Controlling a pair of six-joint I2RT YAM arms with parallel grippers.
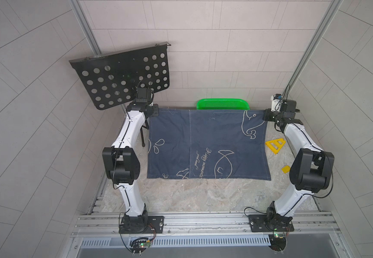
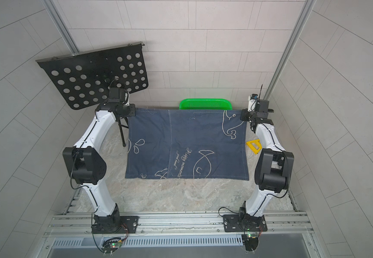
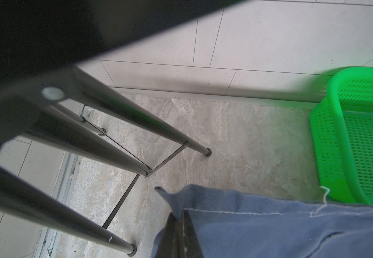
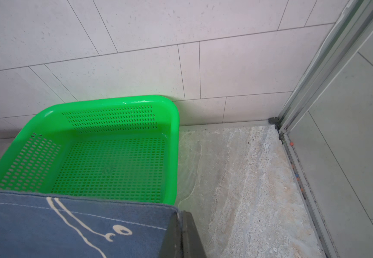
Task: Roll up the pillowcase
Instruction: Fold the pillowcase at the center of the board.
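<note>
1. Left claw (image 1: 155,112) is pressed together on the far left corner of the pillowcase (image 1: 208,145); the left wrist view shows the cloth corner pinched between its tips (image 3: 179,217).
2. Right claw (image 1: 267,115) is likewise clamped on the far right corner, with the hem caught in it in the right wrist view (image 4: 179,215).
3. Between them the far hem runs straight and taut. It looks lifted, since it passes over the near rim of the green basket (image 1: 222,103) by the back wall.
4. From there the pillowcase spreads flat and open toward the robot. Its near hem lies on the worktop (image 1: 192,196), and no turn of a roll has been made.
5. A seam (image 1: 190,143) runs from far to near, left of the middle.
6. My guess is that this is the very start: the cloth is squared up and the far edge gripped to begin the first turn.
7. The next move calls for both arms to bring that hem toward the robot together, level and at the same pace, and tuck it over so the roll starts tight.
8. Uneven pulling would skew the roll.
9. A music stand (image 1: 123,76) sits close behind the left arm and a yellow triangle (image 1: 275,145) lies just beside the cloth's right edge; both need clearance.
</note>
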